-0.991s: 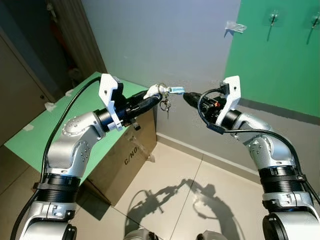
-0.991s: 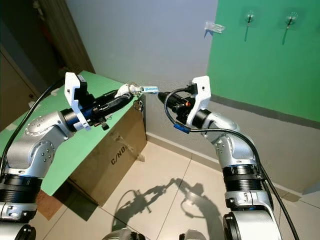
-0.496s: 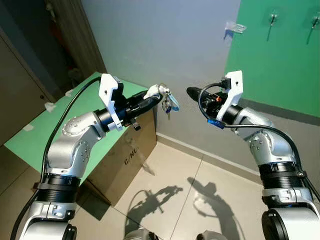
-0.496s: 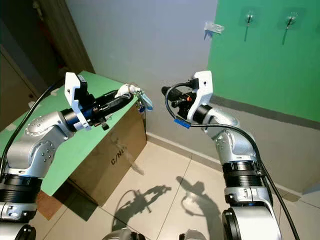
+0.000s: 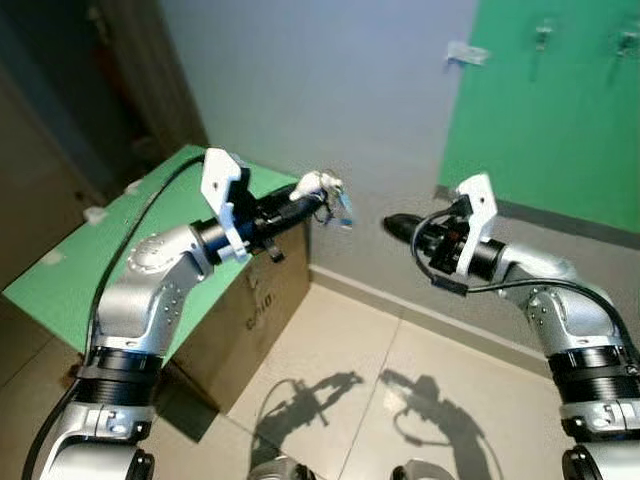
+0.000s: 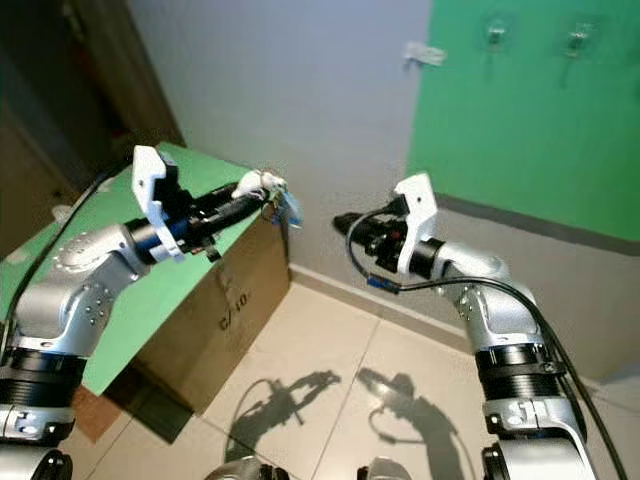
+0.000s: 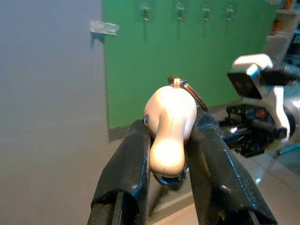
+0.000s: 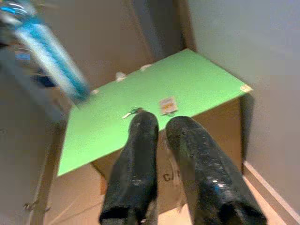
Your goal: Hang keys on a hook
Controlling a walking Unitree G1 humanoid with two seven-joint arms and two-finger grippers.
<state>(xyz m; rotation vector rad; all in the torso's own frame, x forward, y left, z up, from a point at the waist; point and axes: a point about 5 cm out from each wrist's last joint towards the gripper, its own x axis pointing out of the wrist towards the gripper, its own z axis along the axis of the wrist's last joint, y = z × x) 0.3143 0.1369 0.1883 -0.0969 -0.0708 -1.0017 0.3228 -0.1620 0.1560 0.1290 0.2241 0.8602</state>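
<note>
My left gripper point(image 5: 314, 190) is shut on a white key fob point(image 7: 169, 117), held up beyond the corner of the green tabletop point(image 5: 110, 250). A metal ring point(image 7: 192, 91) sticks out of the fob, and a blue tag point(image 5: 344, 206) with keys dangles below it. My right gripper point(image 5: 392, 224) hangs in the air a short way to the right of the keys, pointing at them, shut and holding nothing. Several small hooks point(image 7: 179, 8) sit high on the green wall panel point(image 5: 560, 120), far above both grippers.
The green top rests on a cardboard box point(image 5: 262, 300) against the grey wall. A second bunch of keys point(image 8: 133, 112) and a small card point(image 8: 168, 104) lie on it. A piece of clear tape point(image 5: 468, 52) is stuck to the grey wall. Tiled floor point(image 5: 340, 400) lies below.
My right gripper let go of the blue tag and drew back, down and to the right. The tag dropped and now swings under the fob in my left gripper.
</note>
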